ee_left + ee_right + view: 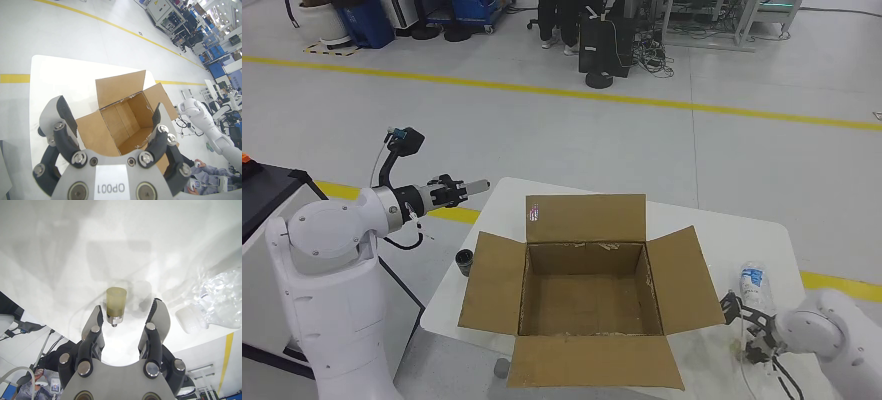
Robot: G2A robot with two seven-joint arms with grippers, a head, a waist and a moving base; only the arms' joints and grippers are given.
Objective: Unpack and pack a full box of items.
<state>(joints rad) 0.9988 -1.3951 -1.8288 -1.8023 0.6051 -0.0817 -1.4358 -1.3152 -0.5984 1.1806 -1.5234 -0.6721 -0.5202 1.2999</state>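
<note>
The right gripper [127, 304] sits low over the right end of the table [722, 225] with its fingers apart; a yellowish rubber cylinder [115, 302] with a metal nut and stud stands between them, close to one finger, though whether they touch cannot be told; just beside the gripper a clear plastic bottle [213, 294] with a white cap lies on its side. The left gripper [480, 186] is spread wide too and grips nothing; it hangs just off the table's left edge, its fingers pointing toward the cardboard box [587, 218]. The box sits upright in the middle of the table with all four flaps folded outward and its bare floor showing; a small dark cylinder [464, 262] rests on the table just beside the left flap. The table is white with rounded corners; around it spreads a pale grey floor [742, 150] crossed by yellow lines [542, 90]; machinery and racks [712, 20] stand at the far side of the room.
</note>
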